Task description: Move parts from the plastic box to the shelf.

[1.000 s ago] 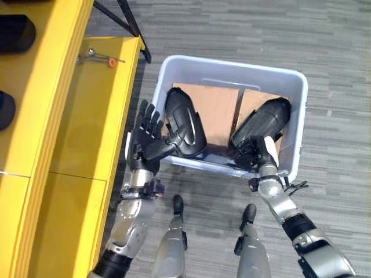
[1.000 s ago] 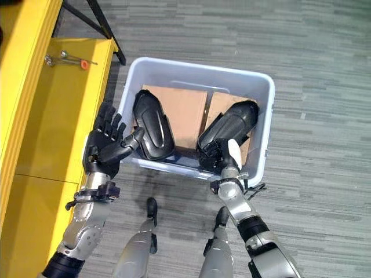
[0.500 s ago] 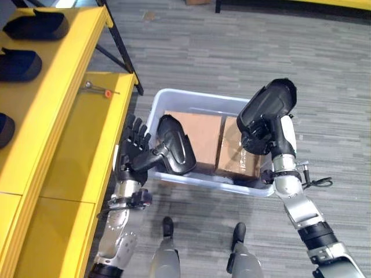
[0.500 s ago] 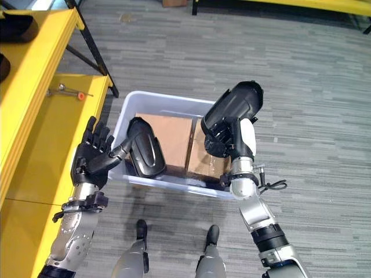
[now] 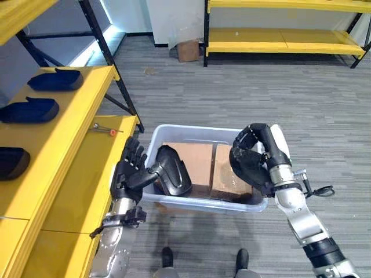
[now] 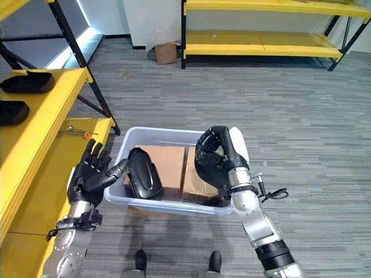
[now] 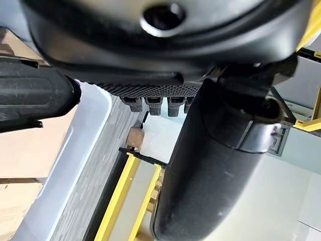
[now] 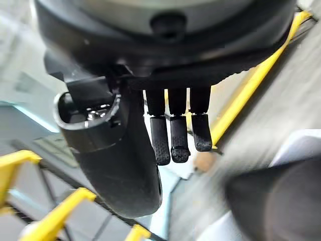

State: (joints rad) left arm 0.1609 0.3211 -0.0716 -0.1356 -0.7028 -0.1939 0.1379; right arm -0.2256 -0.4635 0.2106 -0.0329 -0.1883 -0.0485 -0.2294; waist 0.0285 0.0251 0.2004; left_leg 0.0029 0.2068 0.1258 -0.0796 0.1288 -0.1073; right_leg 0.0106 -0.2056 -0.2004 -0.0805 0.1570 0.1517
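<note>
Left eye view: right hand (image 5: 272, 152) fingers grasping black part (image 5: 250, 163) above plastic box (image 5: 174, 200); left hand (image 5: 132, 171) released, thumb above second part (image 5: 173, 171). Transfer step; next: release part.

I see my left hand (image 5: 132, 168) wedged between the plastic box (image 5: 174, 132) wall and the yellow shelf (image 5: 87, 174) edge, little room there. A black shelf post (image 5: 113, 66) stands behind the box's left corner. Dark parts (image 5: 40, 109) take the upper shelf's left side; its near edge is bare. Open floor lies right of the box.
</note>
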